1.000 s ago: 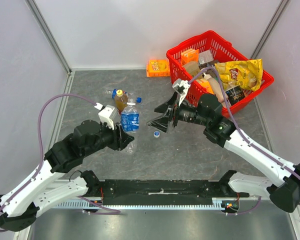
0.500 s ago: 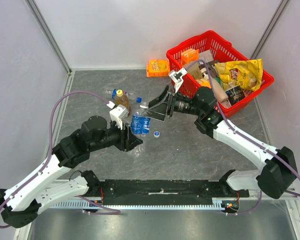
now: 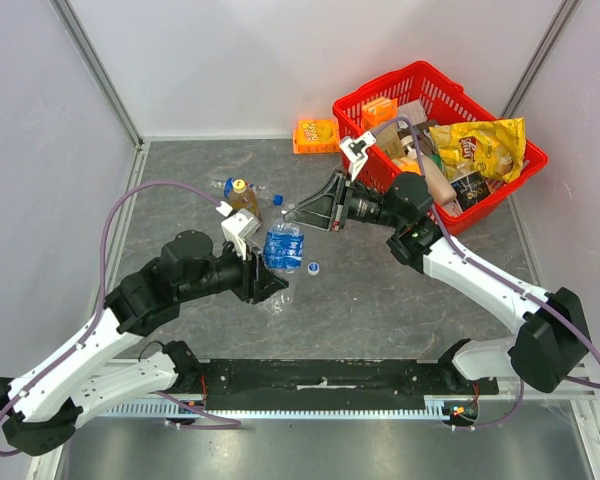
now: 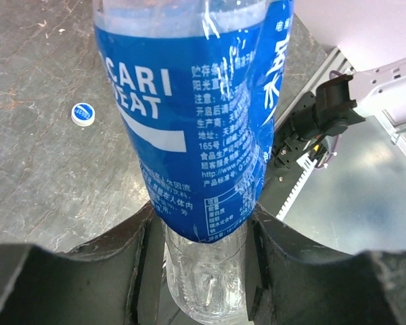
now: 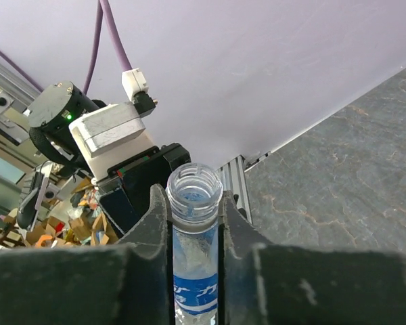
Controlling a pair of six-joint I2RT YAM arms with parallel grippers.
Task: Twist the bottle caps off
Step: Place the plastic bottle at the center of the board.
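Pinching a clear blue-labelled bottle point(image 3: 283, 248) (mouth uncapped), left gripper point(image 4: 206, 227) and right gripper point(image 5: 194, 210) share it — grey table point(image 3: 380, 300) below, pale walls point(image 3: 280, 60).

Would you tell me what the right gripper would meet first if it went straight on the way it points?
The right gripper would meet the clear bottle at once: its fingers flank the open neck. Beyond that, perhaps the amber bottle; depth is unclear.

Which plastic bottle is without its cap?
The clear blue-labelled bottle between left gripper and right gripper: mouth open; the amber bottle has a yellow cap.
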